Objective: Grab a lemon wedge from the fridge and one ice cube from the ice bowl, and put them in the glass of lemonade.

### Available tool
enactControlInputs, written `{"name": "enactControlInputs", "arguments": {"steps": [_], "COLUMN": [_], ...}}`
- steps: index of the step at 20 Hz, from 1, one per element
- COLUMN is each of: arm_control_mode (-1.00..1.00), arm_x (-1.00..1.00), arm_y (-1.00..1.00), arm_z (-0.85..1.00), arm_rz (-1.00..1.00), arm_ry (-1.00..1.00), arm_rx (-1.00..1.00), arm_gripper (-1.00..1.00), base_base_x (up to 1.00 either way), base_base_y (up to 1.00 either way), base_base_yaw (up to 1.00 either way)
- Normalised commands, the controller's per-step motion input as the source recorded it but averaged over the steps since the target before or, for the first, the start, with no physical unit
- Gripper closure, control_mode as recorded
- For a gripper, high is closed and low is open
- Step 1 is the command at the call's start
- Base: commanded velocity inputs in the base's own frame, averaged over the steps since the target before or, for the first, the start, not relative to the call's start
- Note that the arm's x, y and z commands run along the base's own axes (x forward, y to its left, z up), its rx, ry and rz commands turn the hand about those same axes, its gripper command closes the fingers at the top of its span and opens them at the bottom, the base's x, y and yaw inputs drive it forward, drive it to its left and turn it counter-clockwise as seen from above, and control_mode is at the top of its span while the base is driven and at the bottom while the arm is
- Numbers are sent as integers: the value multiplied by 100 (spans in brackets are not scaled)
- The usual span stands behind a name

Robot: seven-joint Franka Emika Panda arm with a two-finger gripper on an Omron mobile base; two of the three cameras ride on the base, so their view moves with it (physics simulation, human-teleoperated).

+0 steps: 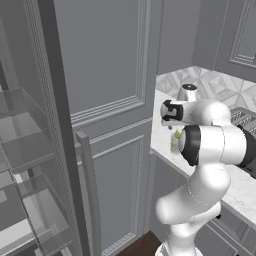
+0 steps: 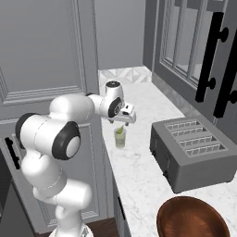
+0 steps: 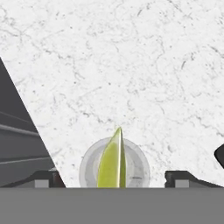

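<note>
jaws: gripper (image 3: 113, 178) is hanging right over the glass with jaws spread wide, gripping nothing
lemon wedge (image 3: 112, 161): sitting inside the glass of lemonade (image 2: 120, 137)
counter (image 2: 139, 171): carrying the glass near its left edge

A white marbled counter (image 2: 139, 185) runs along the right wall, backed by patterned grey tile (image 1: 220, 85). Light grey panelled cabinets (image 1: 105, 60) stand left; glass-fronted upper cabinets (image 2: 194, 41) with black handles (image 2: 208, 60) hang right. Dark wood floor (image 1: 145, 246) below.

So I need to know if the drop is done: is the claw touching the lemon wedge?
Apart. In the hand view the lemon wedge stands in the glass of lemonade, with clear space to the fingertips of the open claw on each side.
</note>
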Motion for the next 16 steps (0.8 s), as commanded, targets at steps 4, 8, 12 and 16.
{"name": "enactControlInputs", "arguments": {"steps": [4,8,12,16], "arm_control_mode": [-100,-100,-100,-100], "arm_x": [-37,-67,-49,-66], "arm_y": [-13,0,1,2], "arm_z": [12,18,36,58], "arm_rz": [0,0,0,6], "arm_ry": [-4,-14,-11,-10], "arm_rx": [4,5,4,4], "arm_gripper": [-100,-100,-100,-100], "base_base_x": [0,0,0,0], "base_base_y": [0,0,0,0], "base_base_yaw": [0,0,0,0]}}
